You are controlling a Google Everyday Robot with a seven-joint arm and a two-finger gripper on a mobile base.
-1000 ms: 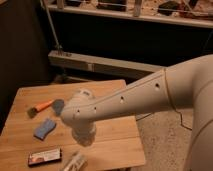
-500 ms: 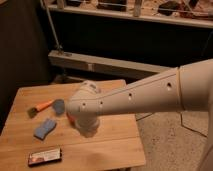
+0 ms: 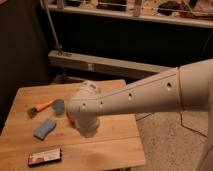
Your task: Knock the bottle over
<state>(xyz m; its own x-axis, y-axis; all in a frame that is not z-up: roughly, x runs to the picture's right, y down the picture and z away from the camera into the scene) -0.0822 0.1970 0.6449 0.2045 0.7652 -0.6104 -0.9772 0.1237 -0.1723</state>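
Observation:
The bottle is out of view, and nothing on the wooden table (image 3: 116, 142) matches it. My white arm (image 3: 150, 97) reaches in from the right and its rounded joint (image 3: 86, 116) hangs over the middle of the table. My gripper shows, blurred, just below this joint. A small red-orange sliver (image 3: 70, 119) peeks out at the joint's left edge; I cannot tell what it is.
An orange-handled brush with a grey head (image 3: 48, 106) lies at the table's left. A blue sponge (image 3: 45, 128) lies in front of it. A dark flat packet (image 3: 45, 157) lies near the front edge. A metal rack (image 3: 125, 65) stands behind the table.
The arm's joint has barely moved. A pale thing seen below the joint one second ago no longer shows.

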